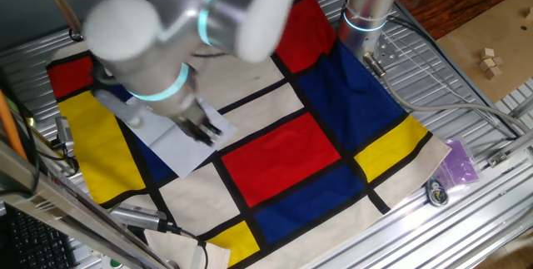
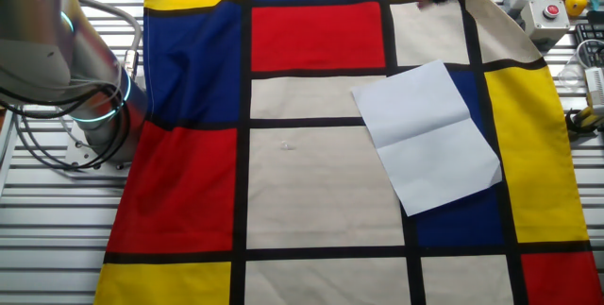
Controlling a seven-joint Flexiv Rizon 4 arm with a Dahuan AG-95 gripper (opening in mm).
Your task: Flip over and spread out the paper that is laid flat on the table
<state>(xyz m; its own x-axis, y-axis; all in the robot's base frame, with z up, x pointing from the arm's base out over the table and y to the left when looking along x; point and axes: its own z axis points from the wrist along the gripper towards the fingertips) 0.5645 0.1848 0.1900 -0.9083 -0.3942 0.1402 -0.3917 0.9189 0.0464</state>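
paper (image 2: 431, 137), white and creased across its middle, is lying flat and tilted on the patterned cloth (image 2: 311, 182) toward one side edge of the table (image 1: 466, 86), overlapping blue and cream blocks. the gripper (image 1: 202, 130) is hovering beyond the sheet's upper edge, blurred. whether its fingers are open or closed, i cannot tell.

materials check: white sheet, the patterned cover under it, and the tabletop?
Paper: looks like thin matte paper, with a sharp fold crease across it. Cloth: probably woven fabric, matte, draping unevenly at its edges. Table: looks like bare metal, silvery and ribbed with a dull sheen.
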